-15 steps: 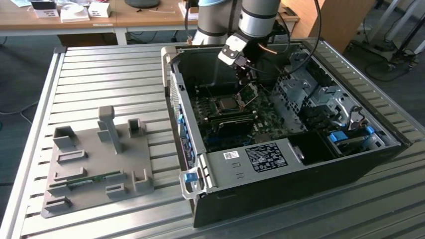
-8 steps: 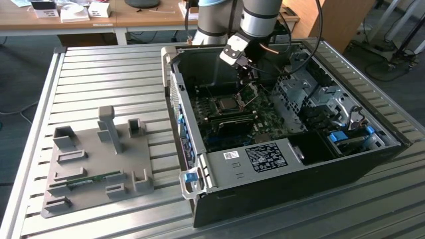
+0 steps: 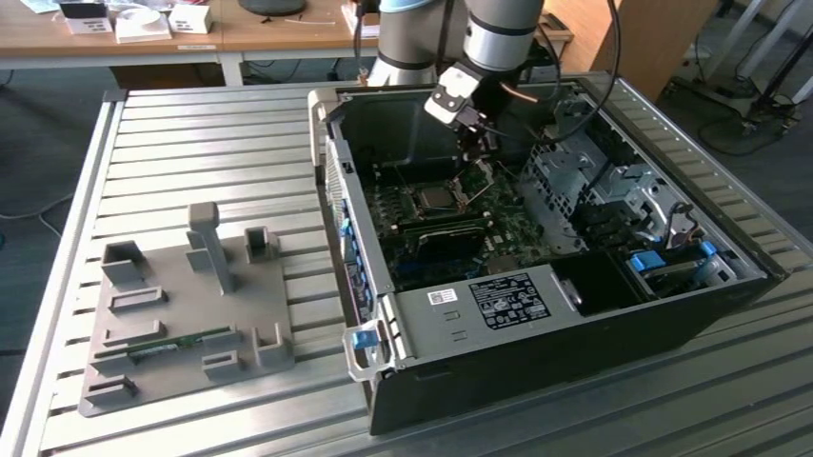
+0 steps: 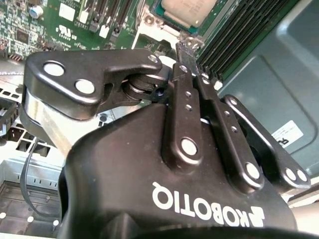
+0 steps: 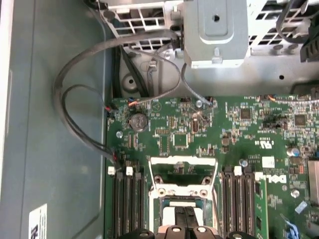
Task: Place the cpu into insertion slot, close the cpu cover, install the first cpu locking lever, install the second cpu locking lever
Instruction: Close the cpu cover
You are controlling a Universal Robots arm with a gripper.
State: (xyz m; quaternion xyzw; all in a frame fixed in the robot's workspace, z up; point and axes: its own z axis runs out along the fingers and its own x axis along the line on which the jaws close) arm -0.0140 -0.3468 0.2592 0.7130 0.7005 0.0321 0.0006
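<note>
The cpu (image 3: 432, 198) lies flat in the insertion slot (image 3: 409, 206) on the green motherboard inside the open computer case; its silver top also shows in the second wrist view (image 4: 192, 9). The cpu cover (image 3: 485, 178) stands tilted up at the slot's edge on the exterior view's right, and its silvery windowed frame (image 5: 183, 160) appears in the first wrist view. My gripper (image 3: 481, 150) reaches down into the case right at the raised cover. Its black fingers (image 4: 185, 89) are pressed together, and the gripper's tip (image 4: 188, 50) meets a small silvery tab beside the slot.
Long black memory slots (image 4: 234, 35) flank the socket. A metal drive cage (image 3: 584, 171) and loose cables (image 5: 75, 109) crowd the case around the arm. A grey fixture plate (image 3: 178, 305) with upright holders sits on the slatted table at the exterior view's left.
</note>
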